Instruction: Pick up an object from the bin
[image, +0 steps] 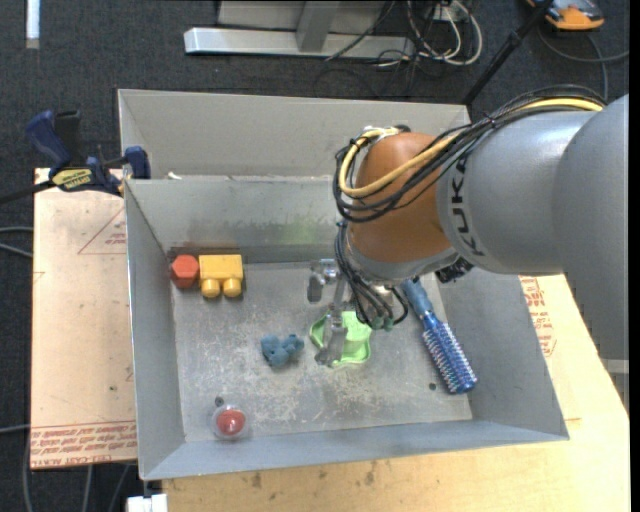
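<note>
Camera view from above, Sam: the grey arm comes in from the right, and its gripper (333, 342) is down low over a bright green, translucent plastic lump (356, 346) near the middle of the grey metal bin's (150, 310) floor.

Open or closed on it, Jo?

I cannot tell whether it is spread or pressed together. The orange wrist cover and cables hang right above, so I won't call it a hold, only that it sits over the green lump.

Why that one, do you reckon?

It looks a sensible pick. It lies in open floor, with the small blue lumpy piece (282, 349) near its left and the blue bristle brush (441, 345) near its right, neither touching it.

And the others?

They are well apart: a red hexagonal block (184, 270) touching a yellow two-knobbed block (221, 276) against the back wall, and a red round thing (230, 421) near the front-left corner. The walls there would crowd a straight descent, I'd judge.
</note>
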